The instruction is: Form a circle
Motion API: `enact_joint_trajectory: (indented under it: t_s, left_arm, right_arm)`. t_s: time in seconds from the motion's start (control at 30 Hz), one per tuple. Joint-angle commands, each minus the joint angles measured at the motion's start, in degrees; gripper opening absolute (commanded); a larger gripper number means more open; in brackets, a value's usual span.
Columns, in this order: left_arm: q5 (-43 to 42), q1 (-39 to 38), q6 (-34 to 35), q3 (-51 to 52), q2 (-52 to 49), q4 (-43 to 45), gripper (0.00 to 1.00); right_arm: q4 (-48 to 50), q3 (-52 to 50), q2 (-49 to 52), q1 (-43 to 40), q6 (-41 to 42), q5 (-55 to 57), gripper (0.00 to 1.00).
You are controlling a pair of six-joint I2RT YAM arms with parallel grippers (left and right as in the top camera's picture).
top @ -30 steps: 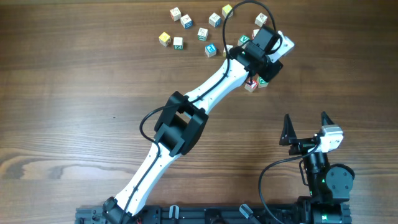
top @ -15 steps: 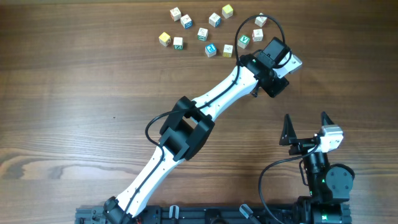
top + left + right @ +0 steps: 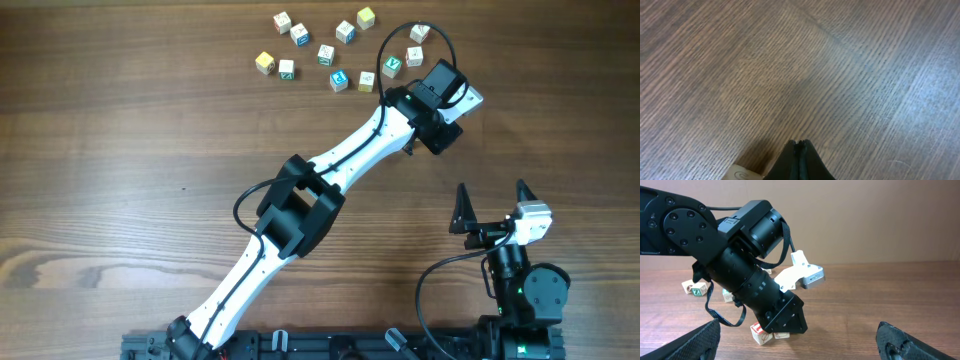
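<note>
L gripper (image 3: 800, 152) pressed shut, arm (image 3: 350, 150) covering two cubes (image 3: 761, 333); loose cubes (image 3: 339, 80) beyond.

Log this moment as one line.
left claw: shut, at two pale wooden letter cubes | right claw: open, by base | other cubes: loose arc

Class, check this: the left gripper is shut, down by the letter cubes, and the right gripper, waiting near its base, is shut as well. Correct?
Not quite. The right gripper is open, its fingers spread wide apart, as the overhead view shows. The left gripper is indeed shut.
</note>
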State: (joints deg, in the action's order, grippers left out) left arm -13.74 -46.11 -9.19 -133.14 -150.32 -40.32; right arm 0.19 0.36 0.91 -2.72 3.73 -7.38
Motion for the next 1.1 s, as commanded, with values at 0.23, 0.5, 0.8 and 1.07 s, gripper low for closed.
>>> enact_joint_trajectory:
  t_s: [0.23, 0.5, 0.8, 1.07]
  left_arm:
    - [3.0, 0.2, -1.1, -0.8, 2.7, -1.1, 0.04]
    - [3.0, 0.2, -1.1, -0.8, 2.7, -2.3, 0.04]
    - [3.7, -0.9, -1.2, -0.8, 3.0, 1.2, 0.04]
    - [7.5, -0.9, -2.7, -0.8, 3.0, 2.8, 0.04]
  right_arm:
    - [0.2, -0.1, -0.3, -0.2, -0.6, 1.0, 1.0]
    - [0.2, -0.1, -0.3, -0.2, -0.6, 1.0, 1.0]
    - [0.2, -0.1, -0.3, -0.2, -0.6, 1.0, 1.0]
    - [0.2, -0.1, -0.3, -0.2, -0.6, 1.0, 1.0]
